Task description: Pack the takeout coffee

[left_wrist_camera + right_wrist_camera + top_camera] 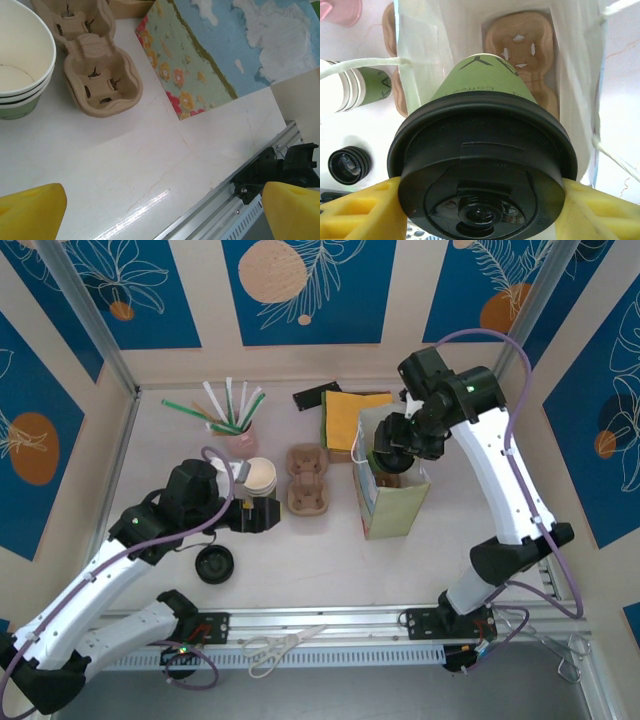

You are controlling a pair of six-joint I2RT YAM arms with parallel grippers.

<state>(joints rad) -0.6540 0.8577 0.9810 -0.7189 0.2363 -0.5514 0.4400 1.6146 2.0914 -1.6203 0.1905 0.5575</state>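
We see the right gripper [482,212] pinching the takeout coffee [480,150], one yellow finger [360,212] pressed to each side of the black lid's rim. The green cup hangs base down over the open mouth of the paper bag [425,40]. The bag's white inner walls stand close on both sides of the cup, so we have little spare room there. Below the cup, between those walls, a pulp carrier [520,45] shows. From above, we find the same gripper [390,455] and cup over the top edge of the upright bag [392,508].

Just left of the bag lies one more pulp carrier [307,478], then a stack of lidless cups [258,478]. Our left gripper [160,220] is spread wide and holds nothing, with bare tabletop between its fingers. Near it a small stack of black lids [214,564] lies by itself on open table. Behind are a pink cup of straws [240,435] and yellow napkins [350,418]. Scissors [285,648] rest on the near rail.
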